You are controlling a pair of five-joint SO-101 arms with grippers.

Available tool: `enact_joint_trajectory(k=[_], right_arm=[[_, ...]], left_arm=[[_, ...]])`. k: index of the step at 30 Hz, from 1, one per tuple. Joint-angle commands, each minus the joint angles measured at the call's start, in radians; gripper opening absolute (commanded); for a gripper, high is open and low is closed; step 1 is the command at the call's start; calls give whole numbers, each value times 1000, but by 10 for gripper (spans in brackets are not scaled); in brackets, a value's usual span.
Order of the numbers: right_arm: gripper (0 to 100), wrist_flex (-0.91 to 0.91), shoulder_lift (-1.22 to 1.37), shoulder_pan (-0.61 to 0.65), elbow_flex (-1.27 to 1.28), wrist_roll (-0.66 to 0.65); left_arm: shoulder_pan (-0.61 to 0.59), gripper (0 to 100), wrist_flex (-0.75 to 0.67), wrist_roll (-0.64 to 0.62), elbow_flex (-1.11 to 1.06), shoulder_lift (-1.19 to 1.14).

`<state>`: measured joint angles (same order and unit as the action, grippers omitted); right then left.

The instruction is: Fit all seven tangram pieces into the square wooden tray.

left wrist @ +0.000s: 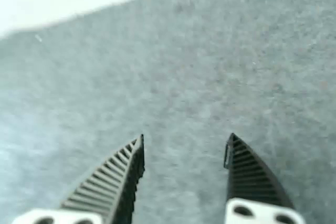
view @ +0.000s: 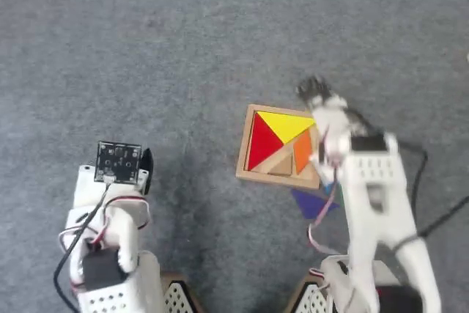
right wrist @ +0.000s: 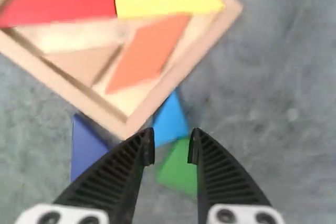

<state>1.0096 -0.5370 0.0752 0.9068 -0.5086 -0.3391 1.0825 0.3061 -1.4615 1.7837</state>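
Note:
The square wooden tray [view: 245,146] lies right of the table's middle. In it are a red triangle [view: 260,141], a yellow triangle [view: 286,124], an orange parallelogram [view: 303,150] and a plain wood triangle [view: 281,165]. The right arm [view: 366,174] hangs over the tray's near right corner. My right gripper [right wrist: 171,144] is open by a narrow gap above a blue piece [right wrist: 170,121] and a green piece [right wrist: 176,171], both on the carpet, only the blue one against the tray rim [right wrist: 205,41]. A purple piece [view: 315,201] lies beside them. My left gripper [left wrist: 184,145] is wide open over bare carpet.
Grey carpet covers the table, with broad free room left of and beyond the tray. The left arm [view: 110,203] stands at the near left, well away from the tray. Both arm bases sit along the near edge. A pale wall borders the far edge.

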Motion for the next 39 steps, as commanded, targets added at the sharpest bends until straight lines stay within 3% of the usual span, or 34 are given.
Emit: enact_joint_trajectory(k=[1, 5, 11, 14, 17, 24, 32, 39], right_arm=[[112, -99, -205, -59, 236, 29], [111, -114, -375, -203, 364, 32], [110, -116, -598, -395, 548, 25], [110, -107, -705, -461, 615, -25], [110, -107, -811, -535, 654, -14], [110, -7, -975, -547, 697, -17], [110, 25, -1050, -518, 721, -17], [110, 24, -1056, -516, 723, -17]], left_arm=[[9, 239, 100, 107, 234, -176], [124, 239, 230, 112, 463, -514], [480, 261, 345, 52, 759, -999], [667, 294, 298, 5, 834, -1169], [767, 300, 132, -60, 849, -1324], [753, 298, -262, -258, 897, -1620], [741, 299, -328, -244, 974, -1847], [746, 299, -330, -193, 963, -1907]])
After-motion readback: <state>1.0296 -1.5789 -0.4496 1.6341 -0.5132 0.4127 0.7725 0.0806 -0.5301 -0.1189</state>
